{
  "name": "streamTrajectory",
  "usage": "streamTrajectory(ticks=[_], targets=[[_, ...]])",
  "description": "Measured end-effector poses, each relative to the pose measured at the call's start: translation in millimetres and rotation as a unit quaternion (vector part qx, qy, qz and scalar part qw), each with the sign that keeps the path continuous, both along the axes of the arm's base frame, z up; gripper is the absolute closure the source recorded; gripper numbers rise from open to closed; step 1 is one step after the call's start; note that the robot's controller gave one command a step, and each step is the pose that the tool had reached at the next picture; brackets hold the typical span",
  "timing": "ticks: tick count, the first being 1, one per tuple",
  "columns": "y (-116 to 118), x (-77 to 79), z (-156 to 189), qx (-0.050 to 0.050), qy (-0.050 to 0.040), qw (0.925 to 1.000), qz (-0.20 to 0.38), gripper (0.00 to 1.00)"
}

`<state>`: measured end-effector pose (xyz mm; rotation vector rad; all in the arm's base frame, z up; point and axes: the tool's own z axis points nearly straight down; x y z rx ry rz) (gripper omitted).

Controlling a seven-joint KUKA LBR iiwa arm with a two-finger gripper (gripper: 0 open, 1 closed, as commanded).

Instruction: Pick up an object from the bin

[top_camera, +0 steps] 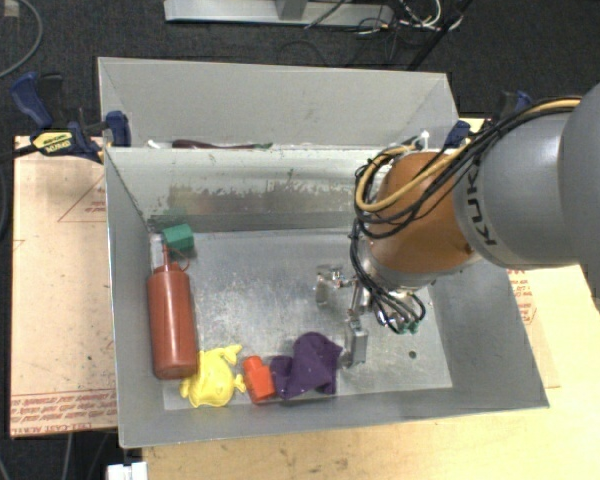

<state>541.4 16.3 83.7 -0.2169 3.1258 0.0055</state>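
Note:
My gripper (342, 317) hangs low over the bin floor right of centre, open, with bare grey floor showing between its two metal fingers (357, 347). A crumpled purple thing (311, 365) lies near the front wall, its right edge right beside the nearer finger; I cannot tell whether they touch. An orange block (257, 378) sits against the purple thing's left side. A yellow soft toy (212, 378) lies further left along the front wall.
A tall red bottle (172, 318) lies along the left wall, with a small green block (179, 237) at its far end. The arm and its orange cover with cables hang over the bin's right half.

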Motion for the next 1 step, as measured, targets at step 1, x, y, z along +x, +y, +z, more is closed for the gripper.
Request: streamTrajectory(ticks=[1], targets=[[31.3, -22.5, -4.8, -0.001, 0.0022, 1.0, -0.001, 0.0]])
